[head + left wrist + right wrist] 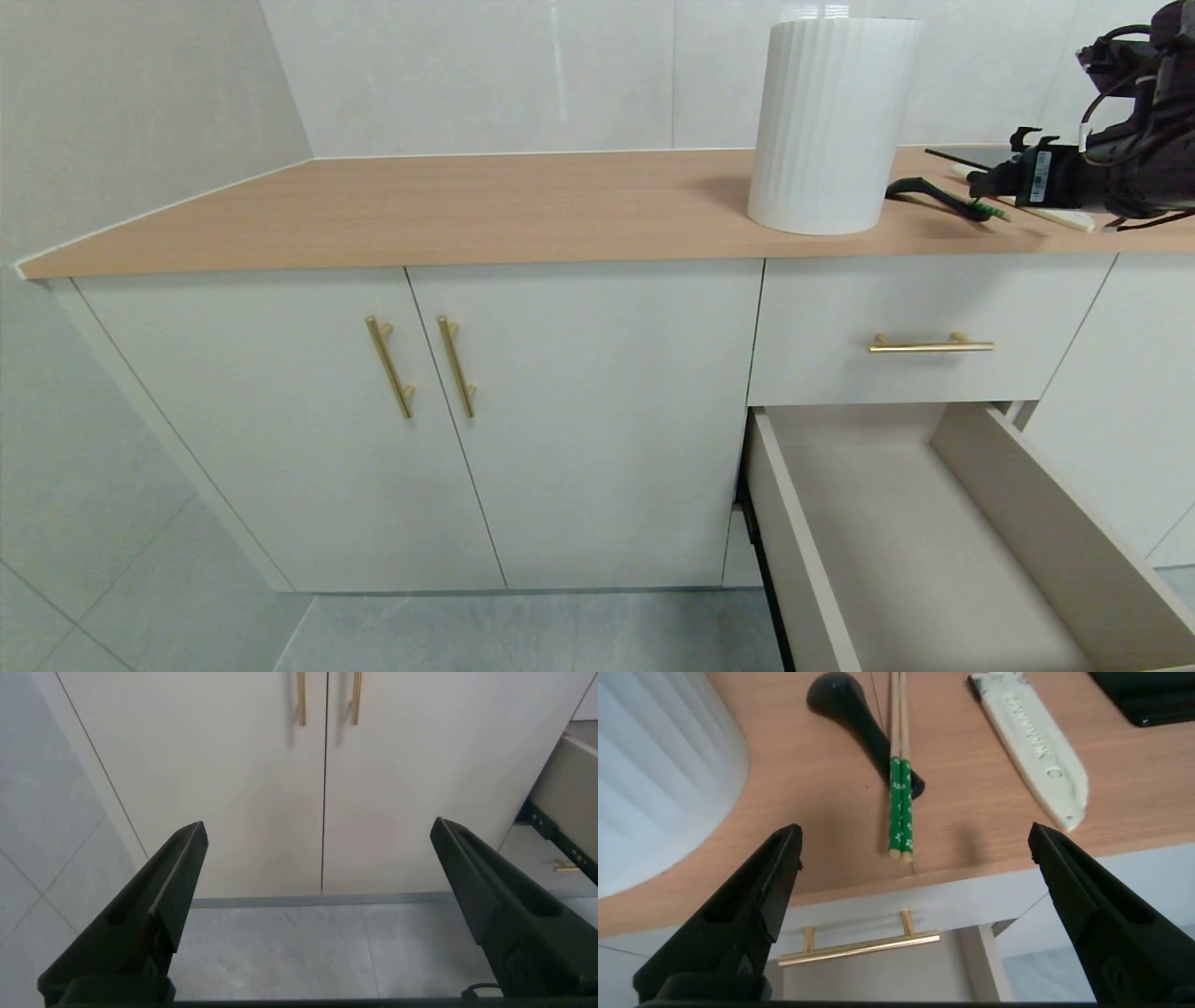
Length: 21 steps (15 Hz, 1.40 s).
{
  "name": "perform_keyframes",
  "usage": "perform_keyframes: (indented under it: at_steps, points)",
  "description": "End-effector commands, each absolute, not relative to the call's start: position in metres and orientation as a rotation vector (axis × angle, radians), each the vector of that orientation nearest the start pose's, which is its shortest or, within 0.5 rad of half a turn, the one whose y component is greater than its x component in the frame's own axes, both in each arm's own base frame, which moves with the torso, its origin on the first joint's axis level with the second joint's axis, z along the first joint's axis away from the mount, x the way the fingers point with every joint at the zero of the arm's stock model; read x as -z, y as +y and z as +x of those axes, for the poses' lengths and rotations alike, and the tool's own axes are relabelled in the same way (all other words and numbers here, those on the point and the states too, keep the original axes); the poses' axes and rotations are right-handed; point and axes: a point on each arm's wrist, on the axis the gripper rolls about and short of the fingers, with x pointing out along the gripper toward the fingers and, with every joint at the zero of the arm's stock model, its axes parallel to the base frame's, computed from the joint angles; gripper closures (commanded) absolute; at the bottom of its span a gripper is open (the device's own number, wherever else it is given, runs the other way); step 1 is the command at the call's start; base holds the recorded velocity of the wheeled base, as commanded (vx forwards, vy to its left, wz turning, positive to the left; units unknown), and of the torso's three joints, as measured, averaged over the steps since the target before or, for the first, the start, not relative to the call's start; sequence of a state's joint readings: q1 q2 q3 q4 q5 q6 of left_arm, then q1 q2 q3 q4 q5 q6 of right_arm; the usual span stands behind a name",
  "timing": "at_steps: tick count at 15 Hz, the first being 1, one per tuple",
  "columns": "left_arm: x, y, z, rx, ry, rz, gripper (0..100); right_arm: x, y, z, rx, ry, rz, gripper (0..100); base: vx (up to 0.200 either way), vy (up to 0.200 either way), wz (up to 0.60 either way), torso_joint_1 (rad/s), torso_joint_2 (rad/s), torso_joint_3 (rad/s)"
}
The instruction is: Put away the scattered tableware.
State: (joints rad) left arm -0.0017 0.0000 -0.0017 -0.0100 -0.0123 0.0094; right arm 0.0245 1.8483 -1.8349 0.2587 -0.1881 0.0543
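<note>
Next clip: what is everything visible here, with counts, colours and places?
container: 1, white, ribbed, standing on the counter
spoon: 1, black, on the counter right of the container
chopsticks: 1 pair, pale wood with green ends, lying across the spoon's handle
flat utensil: 1, cream, on the counter beside the chopsticks, apart from them
counter: 1, light wood
cabinet doors: 2, white, shut, under the counter
closed drawer: 1, white, right of the doors
open drawer: 1, beige inside, pulled out below the closed drawer
handles: 3, gold, on the doors and closed drawer
left gripper: 1, black, open, low before the cabinet doors
right gripper: 1, black, open, over the chopsticks' ends
</note>
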Motion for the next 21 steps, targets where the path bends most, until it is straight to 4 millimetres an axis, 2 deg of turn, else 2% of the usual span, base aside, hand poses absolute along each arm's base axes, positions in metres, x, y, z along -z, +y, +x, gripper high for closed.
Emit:
perform_keyframes:
  at_steps: [1,4,21]
  points:
    - [-0.077,0.000,-0.023,0.014,-0.012,0.009,0,-0.323,0.005,0.369,0.172,0.293,0.021,0,0.000,0.000,0.00,0.000,0.00,0.000]
    - [-0.077,0.000,-0.023,0.014,-0.012,0.009,0,-0.323,0.003,0.375,0.181,0.287,0.022,0,0.000,0.000,0.00,0.000,0.00,0.000]
    - [-0.077,0.000,-0.023,0.014,-0.012,0.009,0,-0.314,0.001,0.383,0.189,0.313,0.016,0,0.000,0.000,0.00,0.000,0.00,0.000]
